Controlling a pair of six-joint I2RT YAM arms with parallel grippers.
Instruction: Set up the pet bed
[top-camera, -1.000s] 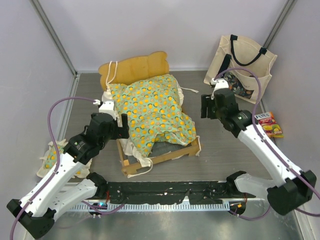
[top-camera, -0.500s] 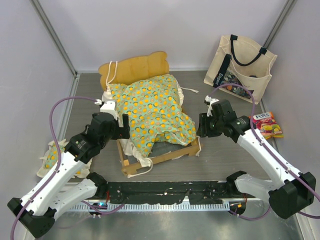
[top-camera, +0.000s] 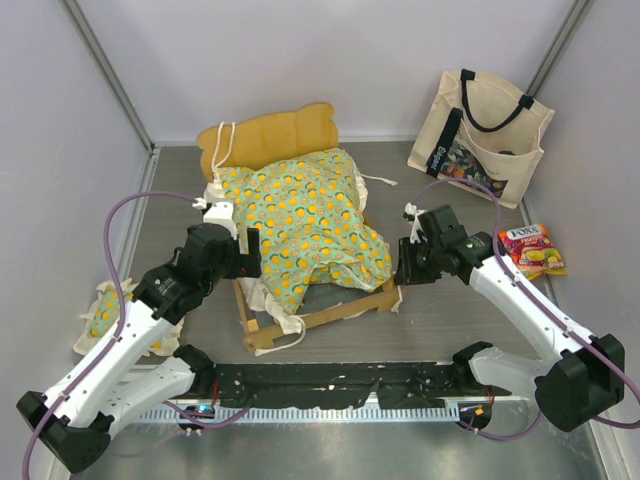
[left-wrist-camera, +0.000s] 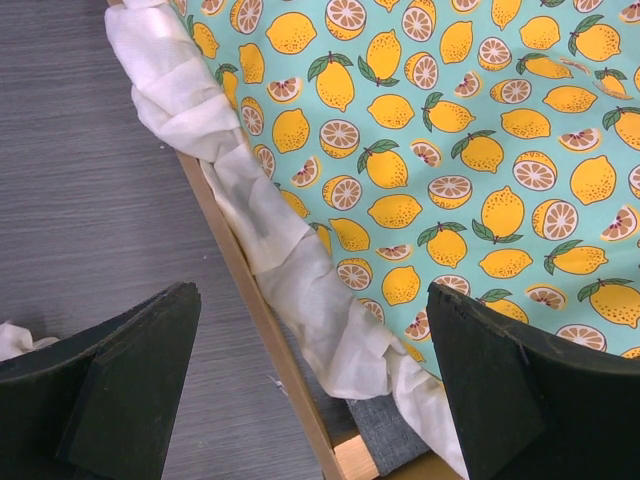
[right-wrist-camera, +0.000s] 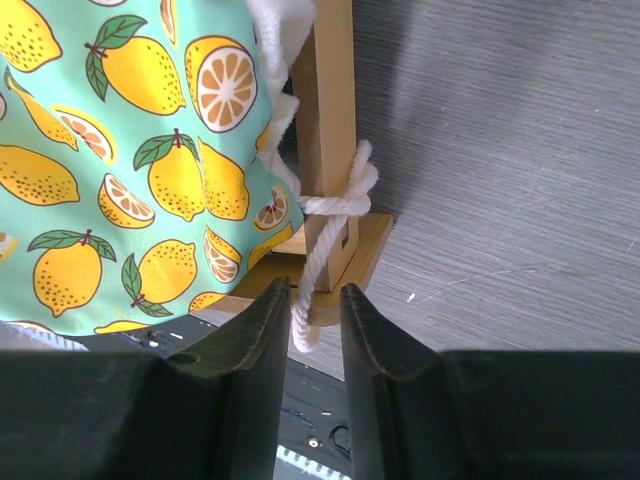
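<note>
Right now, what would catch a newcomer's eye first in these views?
The lemon-print mattress cushion, rumpled in the wooden bed frame at table centre. At the frame's near right corner the right gripper has its fingers nearly together either side of the white tie cord knotted there, while the left gripper hangs wide open over the left rail.

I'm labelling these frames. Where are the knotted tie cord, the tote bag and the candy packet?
knotted tie cord (right-wrist-camera: 338, 200), right wrist view, on its knot
tote bag (top-camera: 505, 145), top external view, cream front
candy packet (top-camera: 537, 250), top external view, its middle
</note>
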